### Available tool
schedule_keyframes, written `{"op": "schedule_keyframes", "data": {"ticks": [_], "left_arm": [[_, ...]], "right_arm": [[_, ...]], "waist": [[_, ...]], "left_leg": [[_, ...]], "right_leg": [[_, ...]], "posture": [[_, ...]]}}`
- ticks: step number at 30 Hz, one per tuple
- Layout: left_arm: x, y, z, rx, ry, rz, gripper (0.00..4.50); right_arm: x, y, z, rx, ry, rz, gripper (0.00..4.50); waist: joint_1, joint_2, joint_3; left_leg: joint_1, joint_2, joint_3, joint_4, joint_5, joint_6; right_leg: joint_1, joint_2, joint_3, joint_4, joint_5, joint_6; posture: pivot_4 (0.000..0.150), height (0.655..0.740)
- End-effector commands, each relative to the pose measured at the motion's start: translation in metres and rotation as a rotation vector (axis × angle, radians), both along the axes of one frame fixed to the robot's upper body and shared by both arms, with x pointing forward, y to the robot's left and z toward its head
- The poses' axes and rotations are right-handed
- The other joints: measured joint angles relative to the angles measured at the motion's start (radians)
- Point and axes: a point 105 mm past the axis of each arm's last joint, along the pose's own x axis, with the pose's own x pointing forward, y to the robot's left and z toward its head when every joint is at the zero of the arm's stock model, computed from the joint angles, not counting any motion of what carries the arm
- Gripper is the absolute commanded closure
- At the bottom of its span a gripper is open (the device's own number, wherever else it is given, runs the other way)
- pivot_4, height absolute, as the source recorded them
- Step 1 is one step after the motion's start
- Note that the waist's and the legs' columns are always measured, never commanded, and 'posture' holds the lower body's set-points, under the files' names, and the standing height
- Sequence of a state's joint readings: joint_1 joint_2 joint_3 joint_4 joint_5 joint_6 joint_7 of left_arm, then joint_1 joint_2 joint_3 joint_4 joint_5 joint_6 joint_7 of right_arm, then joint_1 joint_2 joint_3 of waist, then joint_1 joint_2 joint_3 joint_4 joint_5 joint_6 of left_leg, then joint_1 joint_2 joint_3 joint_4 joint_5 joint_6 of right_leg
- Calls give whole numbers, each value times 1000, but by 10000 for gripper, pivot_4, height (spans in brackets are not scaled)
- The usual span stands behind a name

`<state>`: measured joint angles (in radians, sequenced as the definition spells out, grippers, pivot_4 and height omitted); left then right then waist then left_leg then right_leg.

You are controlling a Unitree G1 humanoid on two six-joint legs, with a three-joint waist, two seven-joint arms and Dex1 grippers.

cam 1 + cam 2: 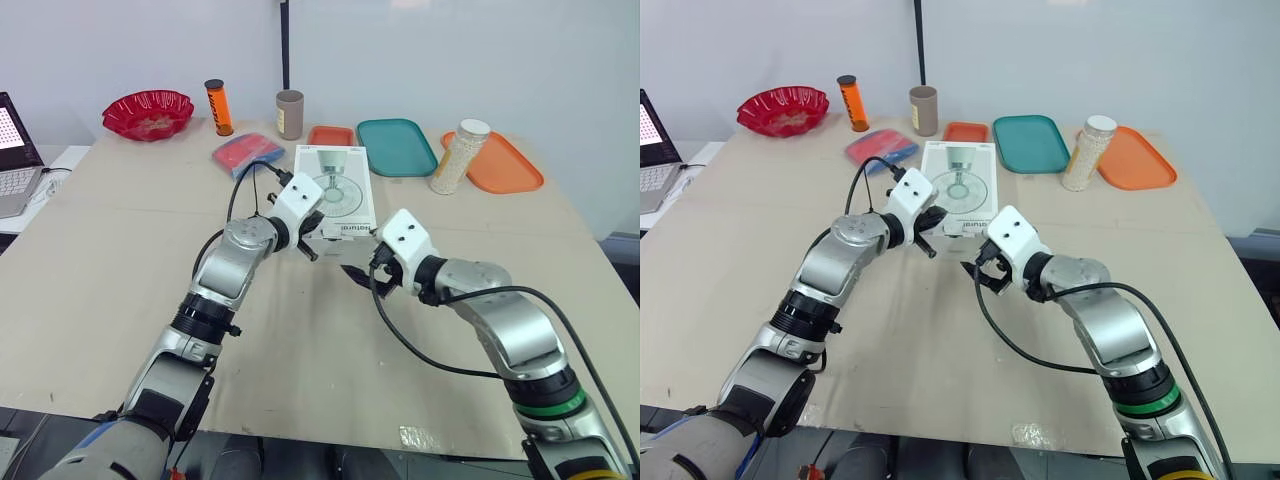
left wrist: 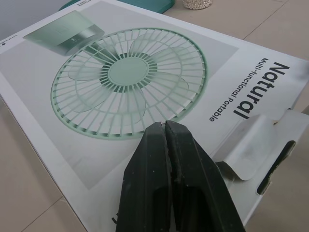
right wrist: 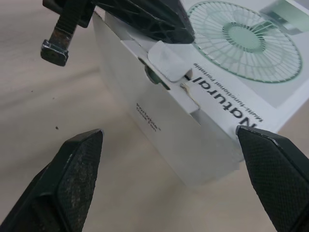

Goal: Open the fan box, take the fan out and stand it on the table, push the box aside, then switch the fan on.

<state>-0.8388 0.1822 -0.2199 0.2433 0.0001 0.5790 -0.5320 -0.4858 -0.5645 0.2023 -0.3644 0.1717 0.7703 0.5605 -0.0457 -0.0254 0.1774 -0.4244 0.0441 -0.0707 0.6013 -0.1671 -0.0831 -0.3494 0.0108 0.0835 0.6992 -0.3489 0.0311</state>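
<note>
Your one white flat cardboard fan box [image 1: 335, 188], printed with a green fan, lies flat on the light wooden table [image 1: 100, 280], centre and slightly far, closed apart from a small end tab [image 2: 251, 145] that stands lifted at its near edge.

Your left gripper [image 2: 165, 126] sits over the box's near left corner, just beside that tab, with its two black fingers pressed together. Whether they touch the cardboard, you cannot tell.

Your right gripper [image 1: 978, 272] hovers low over the table just near of the box, pointing at its near end, fingers spread wide and holding nothing.

Along the far edge you have one of almost everything:
- One red wavy plastic bowl [image 1: 148, 112], far left.
- One orange cylinder with a black cap [image 1: 217, 108] beside it.
- One tan cup [image 1: 290, 114].
- One red and blue packet [image 1: 247, 152], just left of the box.

Trays count three: a small orange one [image 1: 331, 135], a teal one [image 1: 397, 146], and a larger orange one [image 1: 500, 162] to the right. One white-lidded jar of pale grains [image 1: 458, 157] stands between the last two. One open laptop [image 1: 12, 160] sits at the left edge.
</note>
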Motion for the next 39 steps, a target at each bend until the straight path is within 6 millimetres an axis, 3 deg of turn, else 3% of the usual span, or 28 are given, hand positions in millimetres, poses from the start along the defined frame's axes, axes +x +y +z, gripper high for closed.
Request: {"op": "schedule_keyframes", "data": {"ticks": [1,14,20,24,33,39], "left_arm": [[-2,8,-30,46,110,28,43342],[-5,9,-29,48,119,27,43342],[-6,16,-31,61,121,38,43342],[-7,14,-32,61,122,29,43342],[-7,12,-30,58,117,25,43342],[-8,14,-30,56,120,33,43342]], "right_arm": [[-12,4,-1,-4,19,56,0],[-55,4,-32,-72,179,183,0],[-25,-21,-11,54,132,-45,0],[-7,-37,-17,69,150,-187,0],[15,-21,-16,208,181,-195,0],[14,-8,-10,277,210,-152,0]], "waist": [[0,0,0],[-1,0,0],[-1,0,0],[-2,-1,-1],[-2,0,-1],[-2,0,-1]], "left_leg": [[0,0,0,0,0,0],[1,0,0,0,0,0],[1,0,0,0,0,0],[1,1,0,0,0,0],[1,0,0,0,0,0],[1,0,0,0,0,0]], "right_leg": [[0,0,0,0,0,0],[1,0,0,0,0,0],[1,0,0,0,0,0],[1,0,0,0,0,0],[1,0,0,0,1,-1],[1,0,0,0,1,-1]], "posture": [[1500,7400],[1500,7400],[1500,7400],[1500,7400],[1500,7400],[1500,7400]]}}
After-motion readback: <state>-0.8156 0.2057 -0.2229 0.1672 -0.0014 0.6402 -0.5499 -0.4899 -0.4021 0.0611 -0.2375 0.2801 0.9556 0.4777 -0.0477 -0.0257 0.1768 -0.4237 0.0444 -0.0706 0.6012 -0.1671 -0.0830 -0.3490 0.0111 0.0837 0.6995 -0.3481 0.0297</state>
